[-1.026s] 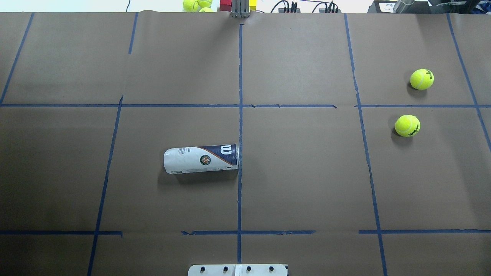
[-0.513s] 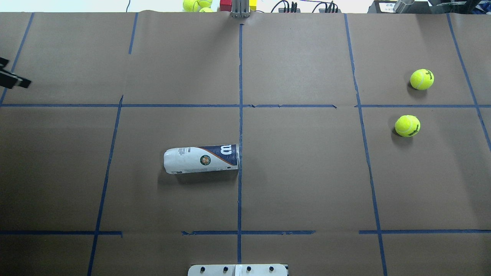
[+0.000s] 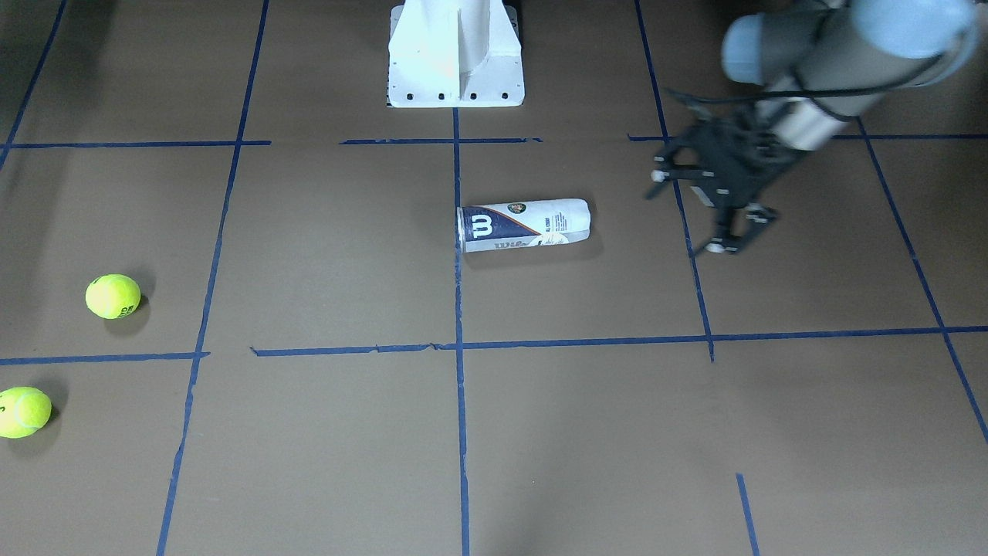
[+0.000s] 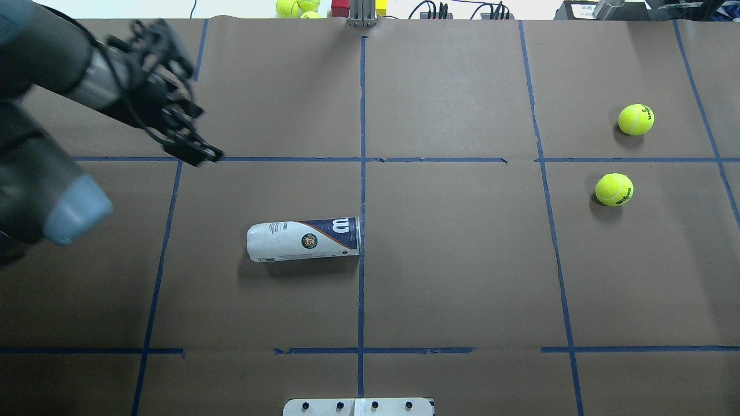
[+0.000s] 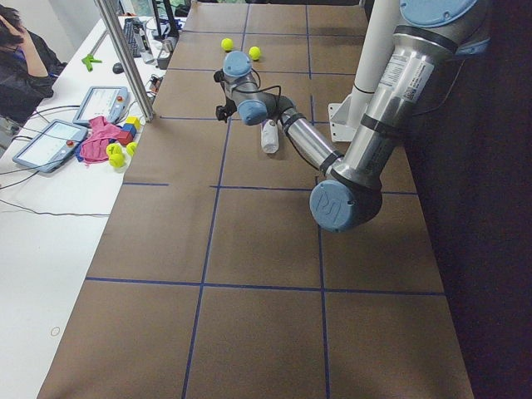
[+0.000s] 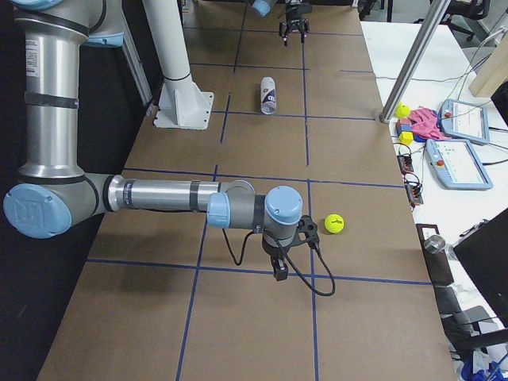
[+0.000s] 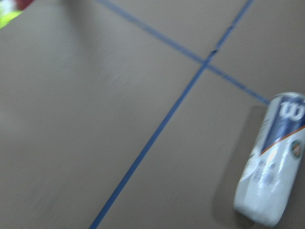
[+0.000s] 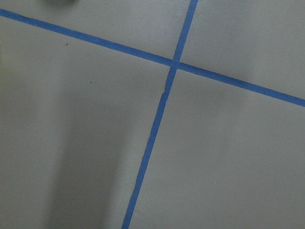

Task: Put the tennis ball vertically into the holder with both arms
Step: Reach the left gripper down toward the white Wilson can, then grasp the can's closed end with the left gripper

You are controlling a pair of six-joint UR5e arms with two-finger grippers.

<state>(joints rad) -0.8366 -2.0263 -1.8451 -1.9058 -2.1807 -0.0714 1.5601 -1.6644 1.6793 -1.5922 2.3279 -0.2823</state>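
The holder [image 4: 303,241] lies on its side near the table's middle, its metal-rimmed mouth toward the centre tape line. It also shows in the front view [image 3: 525,224] and the left wrist view [image 7: 276,162]. My left gripper [image 4: 196,110] hangs open and empty above the table, apart from the holder's closed end; in the front view [image 3: 687,212] its fingers are spread wide. Two tennis balls [image 4: 636,119] [image 4: 614,189] rest at the far right. My right gripper [image 6: 278,266] shows only in the right side view, beside a ball [image 6: 335,224]; it is open.
The white pedestal base [image 3: 455,77] stands at the robot's edge of the table. Spare balls and coloured blocks [image 4: 300,7] sit beyond the far edge. Blue tape lines [image 4: 362,173] grid the brown paper. Tablets [image 5: 50,141] and a person are off the table's far side.
My left arm has swung in from the left edge of the overhead view, toward the holder. The holder and both balls have not moved.
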